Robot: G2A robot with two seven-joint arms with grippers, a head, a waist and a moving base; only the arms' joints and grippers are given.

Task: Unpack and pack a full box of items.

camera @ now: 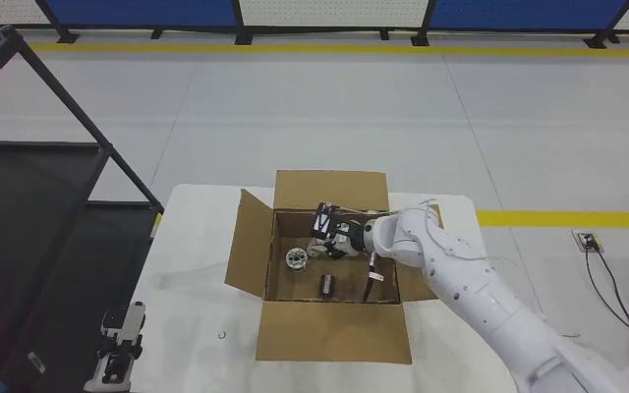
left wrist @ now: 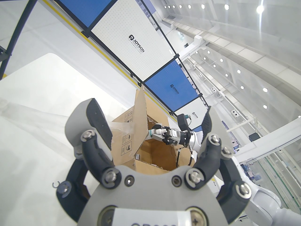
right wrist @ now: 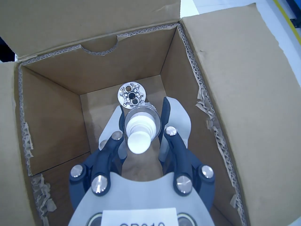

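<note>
My right gripper [right wrist: 143, 110] is clamped on a white-and-clear plug [right wrist: 139, 135], high at the box's opening, above a metal disc [right wrist: 132, 94]; I'd travel straight and vertical, clear of the walls; my left gripper [left wrist: 150, 109] hangs open, empty; the box's side carries handling symbols, no legible words.

**Robot exterior: findings**

Right arm [camera: 462, 275]: glossy white, rounded links, black cable [camera: 371, 278] at the wrist. Right gripper [right wrist: 143, 109] and left gripper [left wrist: 150, 109]: grey plates, dark linkages, silver screws [right wrist: 183, 183], black pads [left wrist: 97, 118], white printed label [right wrist: 140, 217].
</note>
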